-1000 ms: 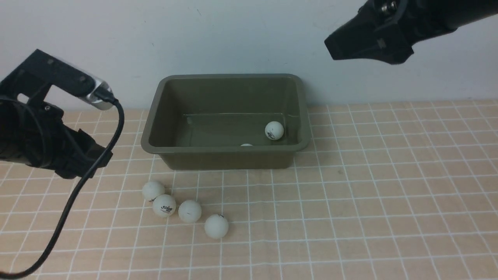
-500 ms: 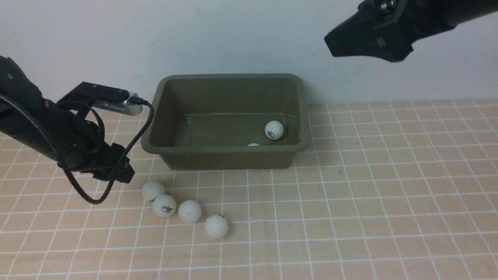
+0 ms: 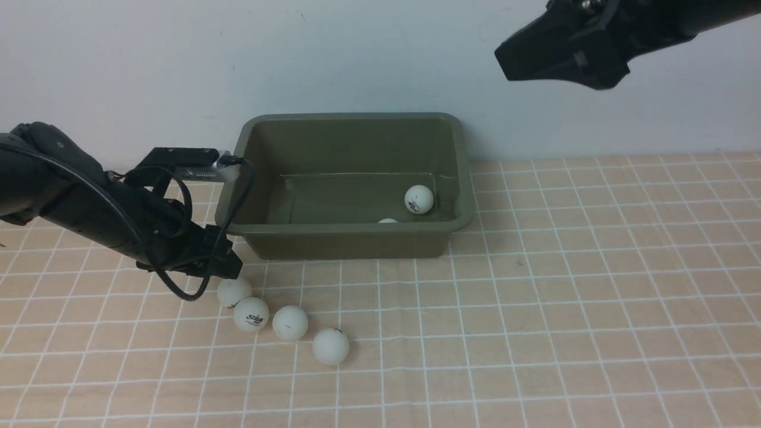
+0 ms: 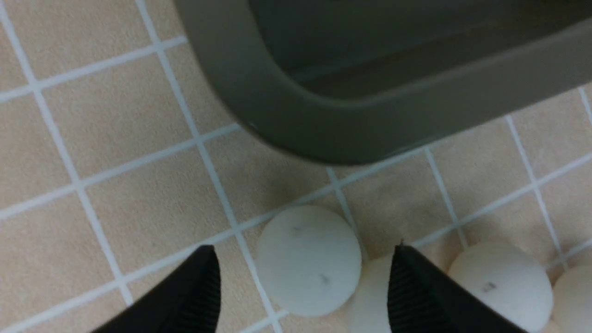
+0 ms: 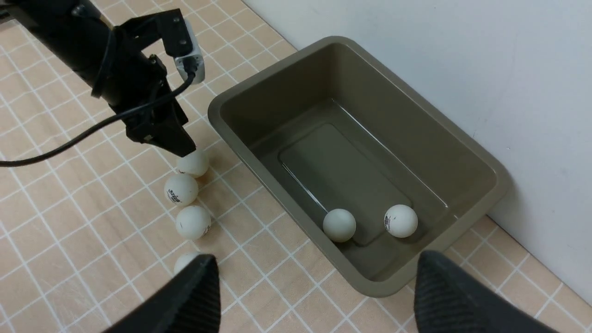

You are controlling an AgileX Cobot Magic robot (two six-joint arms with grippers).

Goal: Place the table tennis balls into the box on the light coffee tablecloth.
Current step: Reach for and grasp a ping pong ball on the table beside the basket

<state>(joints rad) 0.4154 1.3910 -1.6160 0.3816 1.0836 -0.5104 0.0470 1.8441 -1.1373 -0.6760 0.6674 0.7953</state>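
Left side: left gripper (image 3: 229,268) has dropped in low to the nearest of four loose balls (image 3: 233,292) on the cloth (image 3: 535,327). Jaws part-open, straddling it, nothing gripped yet. Pickup looks next. Centre: box (image 3: 345,244) holds two balls. Upper right: right gripper (image 3: 505,62) hangs high, jaws wide, empty.

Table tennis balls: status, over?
Left gripper open over end ball. Right gripper open, aloft. Two balls in box, four on tablecloth. Second ball crowds one finger.
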